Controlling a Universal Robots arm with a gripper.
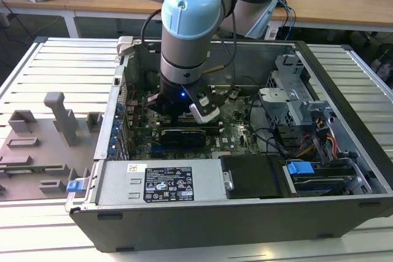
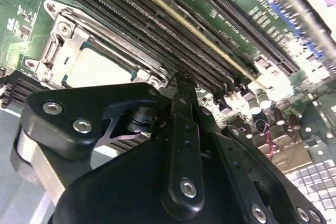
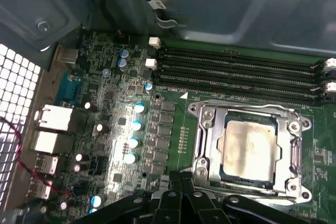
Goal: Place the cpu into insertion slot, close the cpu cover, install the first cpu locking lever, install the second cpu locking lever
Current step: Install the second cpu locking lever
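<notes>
Gripper is seen in the exterior view at frame centre, lowered into the open computer case beneath the arm's blue-capped wrist joint; its fingers are closed, and nothing is seen held. A green motherboard lies on the case floor. A drive cage stands toward the exterior view's right, with a blue latch below it. A labelled power supply runs along the near wall. Outside the case, grey fixture blocks rest on the slatted table at the exterior view's left.

Second wrist view: the black gripper body occupies the lower half of the frame. The cpu is seen seated in the insertion slot at the upper left, with the cpu cover lying around it. Long memory slots run diagonally just beyond the socket. Capacitors are noted at right centre. The fingertip is near the socket's edge; contact cannot be confirmed.

First wrist view: the cpu is recorded at lower right, flat in the insertion slot, framed by the cpu cover lying down over it. Four memory slots run across the frame above the socket. Rear ports line the left edge beside a perforated panel. A black cable loop hangs at the top against the case wall. Gripper links enter at the bottom edge, just beside the socket. Open board remains between socket and ports.
</notes>
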